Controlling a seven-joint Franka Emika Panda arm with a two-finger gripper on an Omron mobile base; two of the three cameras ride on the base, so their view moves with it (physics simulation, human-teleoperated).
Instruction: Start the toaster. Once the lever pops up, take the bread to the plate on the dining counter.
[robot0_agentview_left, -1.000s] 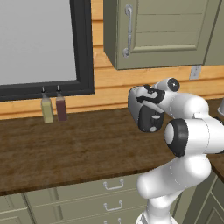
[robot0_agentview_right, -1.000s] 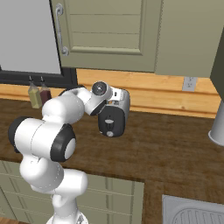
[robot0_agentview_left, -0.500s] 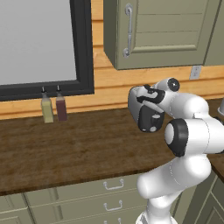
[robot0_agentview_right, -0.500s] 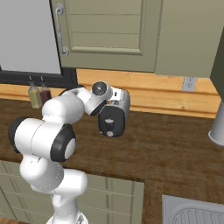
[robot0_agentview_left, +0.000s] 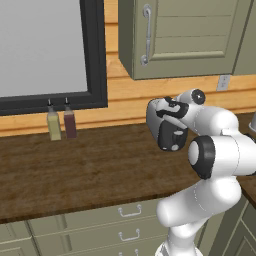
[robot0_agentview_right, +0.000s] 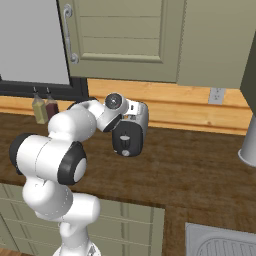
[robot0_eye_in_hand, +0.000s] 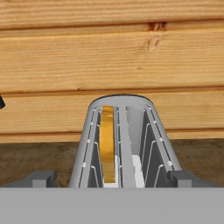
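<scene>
The end effector (robot0_eye_in_hand: 112, 177) looks straight down the length of the toaster (robot0_eye_in_hand: 124, 144), its two dark fingertips (robot0_eye_in_hand: 39, 178) spread as wide as they go, one at each side of the toaster's near end and gripping nothing. In the hand view the toaster's long axis runs from 6 o'clock up toward 12 o'clock, away from the hand and toward the plank wall (robot0_eye_in_hand: 112, 57) behind it, so the two slots lie as parallel channels pointing at the wall. The bread (robot0_eye_in_hand: 107, 142) stands on edge in the slot on the 9 o'clock side, a golden slice sunk between the wire guides with its top edge showing; the slot on the 3 o'clock side holds no slice. From the left base view the hand (robot0_agentview_left: 167, 125) hangs just above the brown wood bench (robot0_agentview_left: 75, 170), which carries two small bottles (robot0_agentview_left: 61, 124) far off at 9 o'clock beside the window frame; the right base view shows the same hand (robot0_agentview_right: 129, 132) turned toward the wall. The toaster's lever cannot be made out from these angles, so it is unclear which end carries it. My judgement is that the task is at its waiting step: the toaster has already been started, and the hand, already lined up with the toaster's axis, only needs to wait for the lever to pop up before the bread can be lifted
</scene>
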